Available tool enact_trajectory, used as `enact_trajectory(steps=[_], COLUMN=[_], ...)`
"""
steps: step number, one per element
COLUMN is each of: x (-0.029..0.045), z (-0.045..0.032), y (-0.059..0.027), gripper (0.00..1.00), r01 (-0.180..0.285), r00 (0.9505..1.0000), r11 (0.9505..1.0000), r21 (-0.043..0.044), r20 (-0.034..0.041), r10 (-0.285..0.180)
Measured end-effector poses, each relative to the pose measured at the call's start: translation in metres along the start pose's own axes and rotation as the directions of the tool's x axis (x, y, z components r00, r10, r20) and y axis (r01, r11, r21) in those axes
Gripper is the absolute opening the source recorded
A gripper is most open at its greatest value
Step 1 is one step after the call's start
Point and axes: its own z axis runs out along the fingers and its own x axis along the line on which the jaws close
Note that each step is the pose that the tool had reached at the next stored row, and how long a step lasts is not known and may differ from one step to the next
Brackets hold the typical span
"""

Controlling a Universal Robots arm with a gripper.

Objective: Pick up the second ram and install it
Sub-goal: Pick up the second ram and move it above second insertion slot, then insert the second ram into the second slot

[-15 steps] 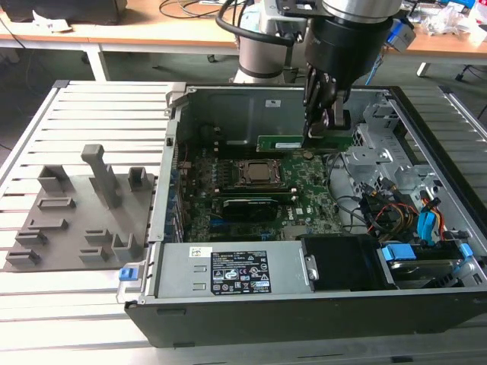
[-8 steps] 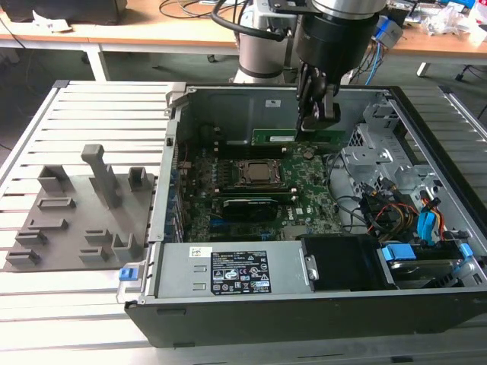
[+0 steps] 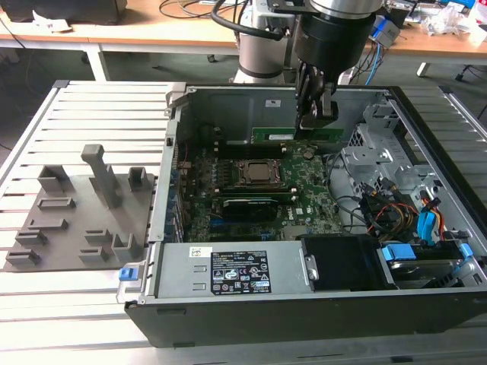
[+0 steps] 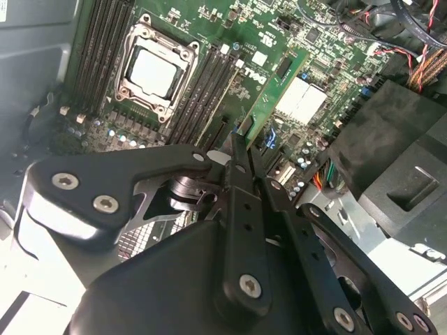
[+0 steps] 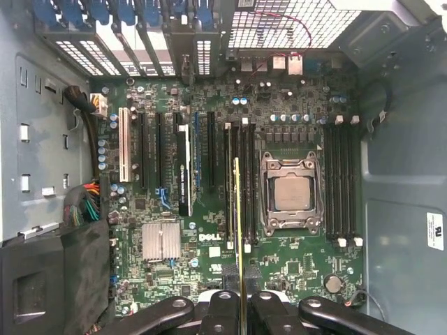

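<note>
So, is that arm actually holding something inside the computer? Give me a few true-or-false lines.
1. The end effector grips the second ram. True.
2. The ram lies on the grey fixture. False: it is held inside the computer case, above the motherboard, well apart from the grey fixture.
3. The case is closed up. False: its side is open and the motherboard shows.
4. A CPU socket sits on the motherboard. True.
5. A long black card lies across the motherboard. True.
</note>
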Motion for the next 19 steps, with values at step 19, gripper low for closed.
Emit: enact_trajectory(steps=[19], x=[0.0002], z=[0.0062], y=[0.0108], gripper=[0.14], r01=[0.001], r00=[0.9997], r11=[1.0000], r21=[-0.0007], r20=[0.0264], r10=[-0.001])
